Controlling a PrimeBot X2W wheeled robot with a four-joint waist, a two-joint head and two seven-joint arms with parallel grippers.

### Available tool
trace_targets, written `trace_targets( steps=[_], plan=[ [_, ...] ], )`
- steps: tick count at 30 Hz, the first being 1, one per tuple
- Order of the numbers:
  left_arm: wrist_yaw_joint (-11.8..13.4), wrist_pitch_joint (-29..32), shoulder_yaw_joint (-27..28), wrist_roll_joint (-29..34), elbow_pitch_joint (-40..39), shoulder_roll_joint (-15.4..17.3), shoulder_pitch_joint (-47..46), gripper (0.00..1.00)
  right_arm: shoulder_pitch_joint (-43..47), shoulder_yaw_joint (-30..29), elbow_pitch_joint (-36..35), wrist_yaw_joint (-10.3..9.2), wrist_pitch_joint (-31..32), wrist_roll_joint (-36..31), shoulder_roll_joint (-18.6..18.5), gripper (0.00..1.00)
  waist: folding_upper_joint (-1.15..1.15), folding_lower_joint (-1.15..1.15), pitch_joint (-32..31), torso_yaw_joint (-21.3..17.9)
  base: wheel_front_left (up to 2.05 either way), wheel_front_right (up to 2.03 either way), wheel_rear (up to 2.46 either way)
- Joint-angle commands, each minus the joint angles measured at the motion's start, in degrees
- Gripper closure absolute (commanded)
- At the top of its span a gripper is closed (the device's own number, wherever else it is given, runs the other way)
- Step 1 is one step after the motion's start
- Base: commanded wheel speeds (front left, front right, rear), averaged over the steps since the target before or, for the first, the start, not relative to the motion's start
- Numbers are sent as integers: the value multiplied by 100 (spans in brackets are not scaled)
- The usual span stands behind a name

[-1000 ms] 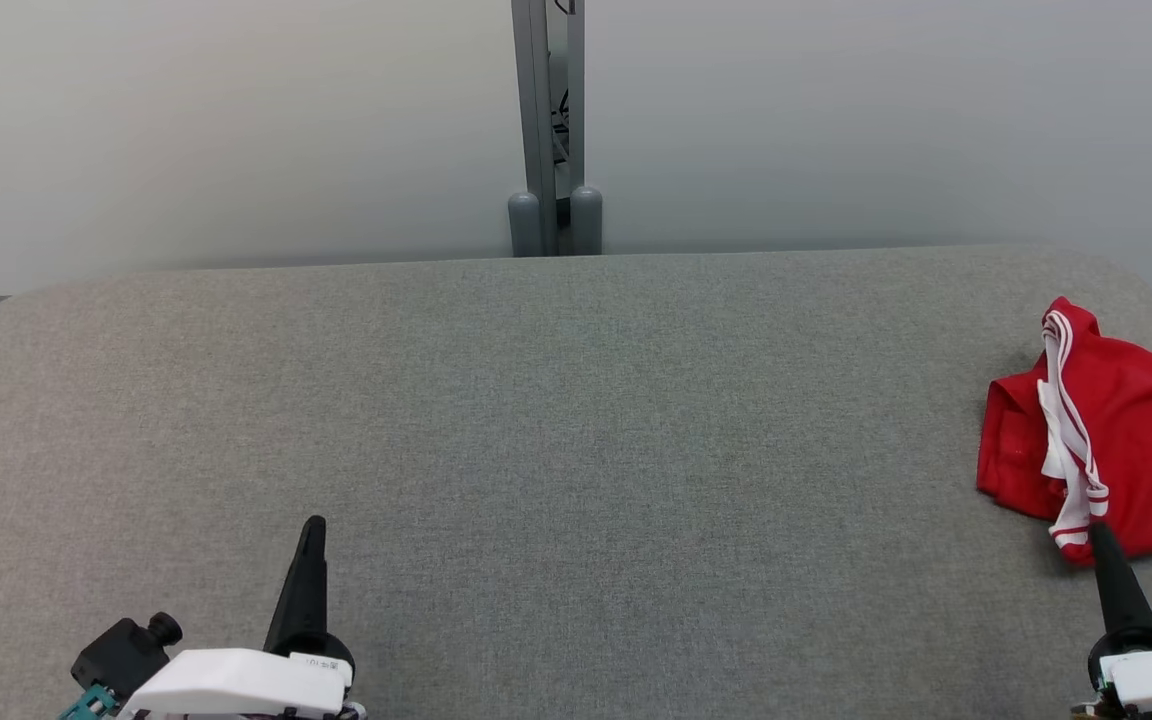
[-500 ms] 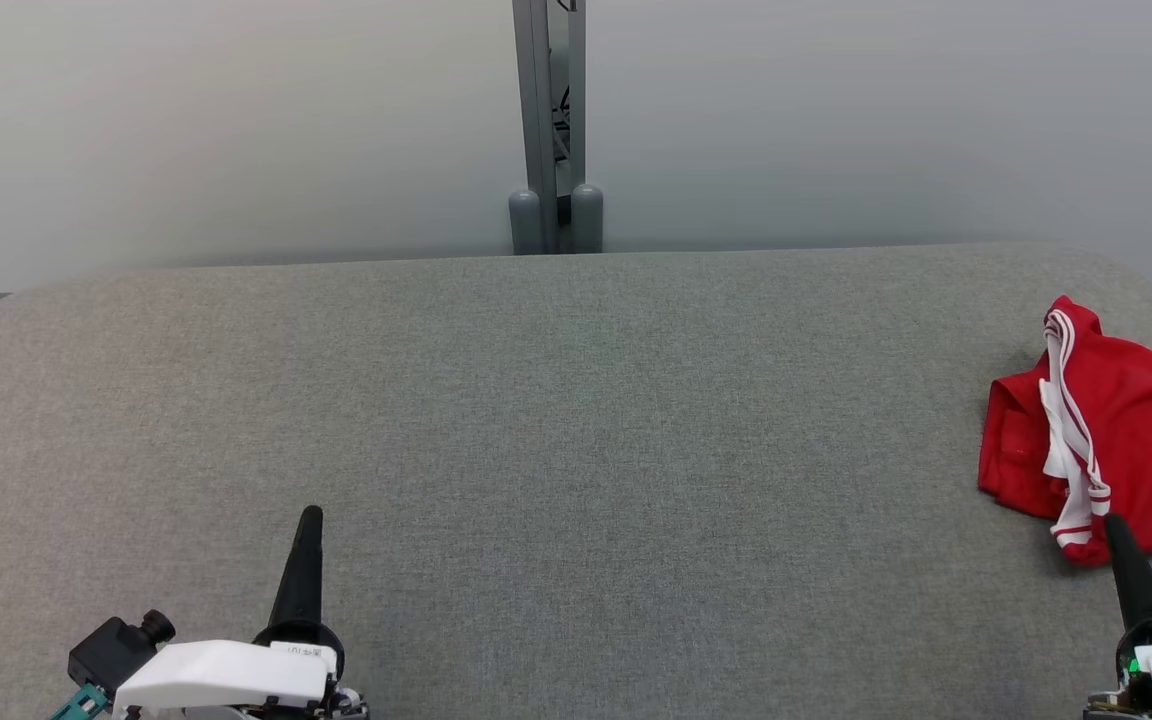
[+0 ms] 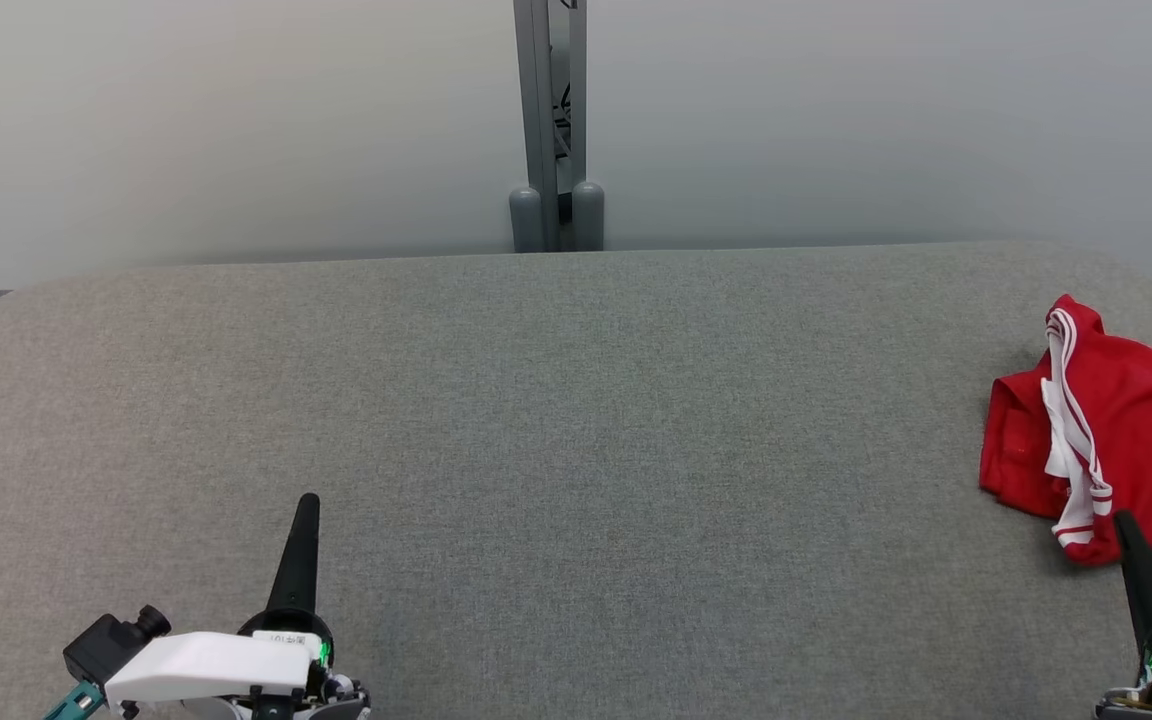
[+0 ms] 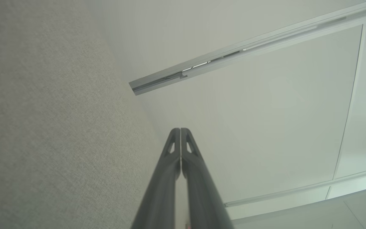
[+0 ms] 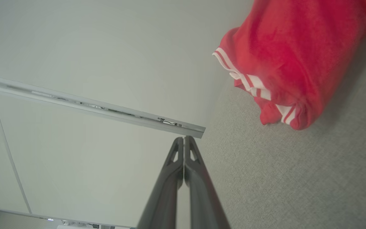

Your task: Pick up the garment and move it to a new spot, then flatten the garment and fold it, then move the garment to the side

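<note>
At lower left, left tool point(image 3: 307, 503): clenched on nothing, its two dark fingers point(image 4: 165, 184) pressed flat together along their length. It pointed away from the robot over the near-left part of the table, with a white housing behind it.
Table point(image 3: 576, 420): covered in grey woven fabric, with rounded far corners. It stretched across the whole head view, and its broad middle lay between the two tools.
Post point(image 3: 548, 120): a grey upright with two rounded feet, which stood just behind the middle of the table's far edge.
Wall point(image 3: 236, 120): pale and plain, and it rose behind the table on both sides of the post.
Garment point(image 3: 1126, 440): red with white stripes along its edges, and it lay loosely folded in a bundle on the far-right part of the table. Its right side ran past the edge of the head view. It was well apart from the left tool.
Right tool point(image 3: 1123, 520): clenched tip to tip and grasping nothing. In the head view its tip stood at the garment's near striped edge. In the right wrist view the tip was clear of the cloth, which lay ahead and to one side on the table.
</note>
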Motion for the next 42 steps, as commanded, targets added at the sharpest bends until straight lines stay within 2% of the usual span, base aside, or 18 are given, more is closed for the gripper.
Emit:
trace_targets(
  steps=[1, 34, 42],
  plan=[
    [-46, 20, 30, -134, -44, 38, -156, 100, -70, -53, -73, 2, 66, 155, -63, 100, 0, 0, 2, 1, 0, 0, 0],
    [-220, 236, 78, -1433, -113, 43, -261, 100, -89, -355, -112, 2, 595, 1613, -82, 100, 0, 0, 43, 16, 0, 0, 0],
    [-211, 253, 83, -1483, -115, 41, -257, 100, -89, -366, -114, 2, 609, 1652, -82, 100, 0, 0, 45, 17, 0, 0, 0]
  ],
)
